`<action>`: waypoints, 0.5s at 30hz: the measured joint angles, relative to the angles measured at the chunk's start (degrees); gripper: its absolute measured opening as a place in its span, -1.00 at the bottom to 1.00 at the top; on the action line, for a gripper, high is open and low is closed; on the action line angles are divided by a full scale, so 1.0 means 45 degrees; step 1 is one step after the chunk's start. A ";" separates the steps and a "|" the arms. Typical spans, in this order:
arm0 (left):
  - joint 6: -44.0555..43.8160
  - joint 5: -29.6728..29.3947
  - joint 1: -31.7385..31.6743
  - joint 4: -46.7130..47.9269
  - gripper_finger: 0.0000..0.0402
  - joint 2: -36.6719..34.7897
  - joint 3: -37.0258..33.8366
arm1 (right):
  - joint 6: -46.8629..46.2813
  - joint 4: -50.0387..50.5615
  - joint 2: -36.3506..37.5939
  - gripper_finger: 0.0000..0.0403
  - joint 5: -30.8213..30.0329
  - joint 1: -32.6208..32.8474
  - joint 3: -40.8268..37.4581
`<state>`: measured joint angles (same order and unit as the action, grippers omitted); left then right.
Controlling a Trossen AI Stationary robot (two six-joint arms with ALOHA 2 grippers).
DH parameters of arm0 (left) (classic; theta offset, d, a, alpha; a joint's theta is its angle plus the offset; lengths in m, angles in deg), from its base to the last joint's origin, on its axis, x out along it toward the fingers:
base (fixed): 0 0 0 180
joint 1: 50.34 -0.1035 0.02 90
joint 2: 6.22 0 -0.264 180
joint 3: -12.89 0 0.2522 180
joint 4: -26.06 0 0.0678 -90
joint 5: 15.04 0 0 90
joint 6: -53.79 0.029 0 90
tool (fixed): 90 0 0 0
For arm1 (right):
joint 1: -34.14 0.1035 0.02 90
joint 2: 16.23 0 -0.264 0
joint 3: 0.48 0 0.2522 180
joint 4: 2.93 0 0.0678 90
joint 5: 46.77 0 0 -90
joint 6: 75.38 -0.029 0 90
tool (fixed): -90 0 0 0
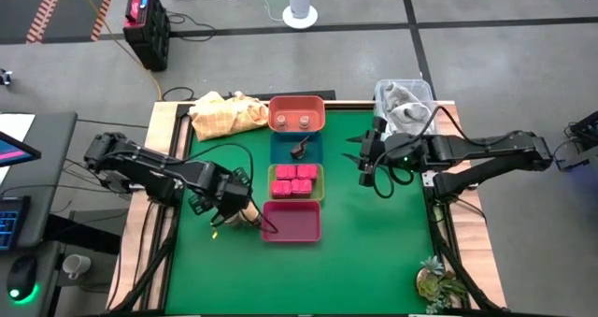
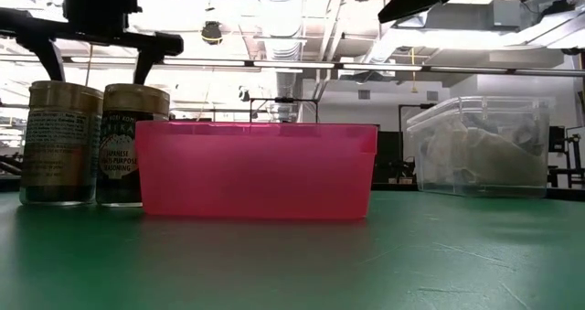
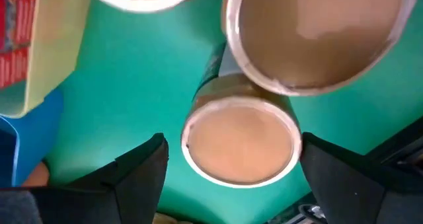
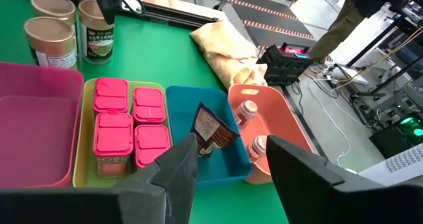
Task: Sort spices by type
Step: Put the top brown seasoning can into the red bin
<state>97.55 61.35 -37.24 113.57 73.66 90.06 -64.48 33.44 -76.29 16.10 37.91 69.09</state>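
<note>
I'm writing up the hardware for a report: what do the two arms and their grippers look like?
Both arms are dark, near black, built of jointed segments with black cables looping beside them. The left gripper has two broad, flat, matte dark fingers with angled edges. The right gripper has the same wedge-shaped dark fingers. No markings or labels are visible on either.

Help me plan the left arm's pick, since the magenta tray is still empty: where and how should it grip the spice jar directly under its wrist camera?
Grip the spice jar across its round side wall just below the cream lid, coming straight down from above. It stands upright, and the left gripper is open with a finger on each side. A neighbouring jar stands very close, so I would keep the fingers off that side.
</note>
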 joint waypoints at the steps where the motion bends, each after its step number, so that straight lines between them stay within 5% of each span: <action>1: -0.0002 0.0008 -0.0088 0.0016 0.62 0.0000 0.0000 | 0.0000 0.0000 0.0000 0.06 0.0000 0.0000 0.0000; 15: 0.0469 0.0925 -0.0447 -0.0419 0.62 0.0000 -0.0136 | 0.0005 0.0000 -0.0005 0.06 0.0005 0.0000 0.0000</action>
<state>99.66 65.51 -39.25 111.68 73.66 89.45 -64.46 33.44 -76.31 16.12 37.91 69.09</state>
